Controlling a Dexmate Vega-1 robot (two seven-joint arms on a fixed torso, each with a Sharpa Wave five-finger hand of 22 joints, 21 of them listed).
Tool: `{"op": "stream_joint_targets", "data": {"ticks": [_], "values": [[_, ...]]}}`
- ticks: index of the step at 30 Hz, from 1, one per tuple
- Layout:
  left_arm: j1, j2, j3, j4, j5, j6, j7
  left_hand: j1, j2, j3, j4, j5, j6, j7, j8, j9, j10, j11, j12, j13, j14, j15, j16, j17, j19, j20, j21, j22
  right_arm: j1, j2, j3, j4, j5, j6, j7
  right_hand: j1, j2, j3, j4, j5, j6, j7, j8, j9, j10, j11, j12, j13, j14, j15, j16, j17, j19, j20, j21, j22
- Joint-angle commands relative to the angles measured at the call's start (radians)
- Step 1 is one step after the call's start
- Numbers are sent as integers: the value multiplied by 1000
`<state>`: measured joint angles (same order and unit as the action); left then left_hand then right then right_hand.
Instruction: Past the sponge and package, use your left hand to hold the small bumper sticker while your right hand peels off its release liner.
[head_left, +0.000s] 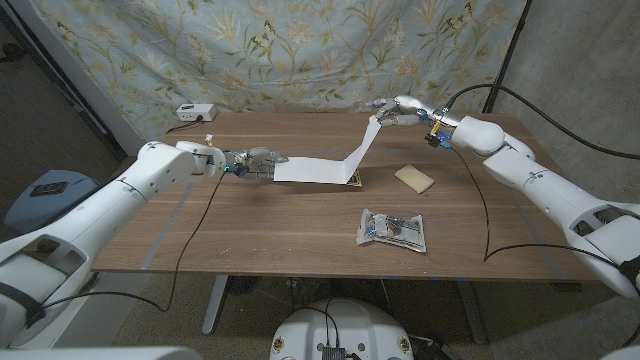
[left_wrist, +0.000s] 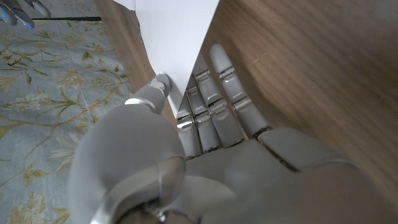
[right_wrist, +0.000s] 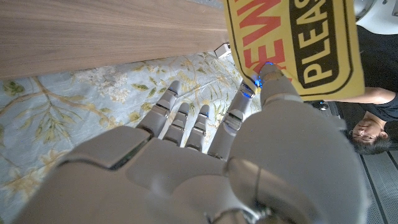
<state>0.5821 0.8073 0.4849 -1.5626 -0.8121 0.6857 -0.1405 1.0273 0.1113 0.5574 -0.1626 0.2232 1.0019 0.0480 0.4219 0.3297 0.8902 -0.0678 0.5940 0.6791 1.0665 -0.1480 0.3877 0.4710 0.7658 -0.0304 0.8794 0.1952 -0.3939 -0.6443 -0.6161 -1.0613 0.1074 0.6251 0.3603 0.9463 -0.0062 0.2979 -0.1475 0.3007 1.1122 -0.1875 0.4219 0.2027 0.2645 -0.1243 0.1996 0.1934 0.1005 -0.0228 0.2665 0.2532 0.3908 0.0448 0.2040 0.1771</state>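
Floral cloth hangs behind a wooden table (head_left: 250, 230) on which the sponge (head_left: 414, 178) and the package (head_left: 392, 229) lie on the robot's right half, nearer the robot than the work. Beyond them the sticker (head_left: 358, 180) and its liner (head_left: 312, 171) form 1 long strip whose axis runs across the table from left to right. The white part is held up off the table; its left end is pinched by the left hand (head_left: 252, 160), thumb over closed fingers (left_wrist: 214, 93), as the left wrist view shows. Past the middle, just beside the sponge, the strip bends upward and climbs to the right hand (head_left: 395, 112), held well above the far table edge. That hand pinches the raised end between thumb and a fingertip (right_wrist: 264, 78), its other fingers spread; the right wrist view shows yellow printed face there. Which layer each hand holds cannot be told. The bend lies nearer the right hand, so further separation probably depends on pulling along the strip axis, away from the left hand.
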Motion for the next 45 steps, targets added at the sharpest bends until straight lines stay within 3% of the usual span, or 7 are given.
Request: {"op": "stream_joint_targets", "data": {"ticks": [1, 22, 45], "values": [[14, 8, -11, -11, -7, -4, 0, -6, 6, 8, -1, 4, 6, 1, 5, 3, 25, -18, -5, 4, 6, 0, -4, 6, -2, -2, 10, 0, -22, -24, 16, -48, -3, -35, -25, 9, 2, 0, 1, 9, 6, -5, 3, 0, 12, 5, 3, 2, 9, -1, 6, 3, 6, 0, 4, 1], [46, 38, -27, -23, -19, -29, -24, -8, 4, 11, -3, 4, 7, -1, 7, 3, 24, -19, -9, 8, 8, -1, -7, 14, -8, -4, 24, -2, -75, -94, 45, -181, -39, -121, -65, 9, 2, 0, 1, 12, 6, -2, 2, -1, 17, 4, 3, 2, 15, -2, 7, 4, 9, -4, 3, 1], [74, 62, -45, -36, -33, -46, -30, -10, 3, 14, -2, 3, 5, 1, 8, 4, 27, -19, -13, 11, 7, 0, -12, 22, -13, -3, 38, -3, -99, -131, 73, -241, -39, -156, -75, 10, 1, 0, 1, 15, 6, -4, 2, 1, 18, 4, 2, 2, 16, -2, 5, 5, 10, -2, 3, 1]]}}
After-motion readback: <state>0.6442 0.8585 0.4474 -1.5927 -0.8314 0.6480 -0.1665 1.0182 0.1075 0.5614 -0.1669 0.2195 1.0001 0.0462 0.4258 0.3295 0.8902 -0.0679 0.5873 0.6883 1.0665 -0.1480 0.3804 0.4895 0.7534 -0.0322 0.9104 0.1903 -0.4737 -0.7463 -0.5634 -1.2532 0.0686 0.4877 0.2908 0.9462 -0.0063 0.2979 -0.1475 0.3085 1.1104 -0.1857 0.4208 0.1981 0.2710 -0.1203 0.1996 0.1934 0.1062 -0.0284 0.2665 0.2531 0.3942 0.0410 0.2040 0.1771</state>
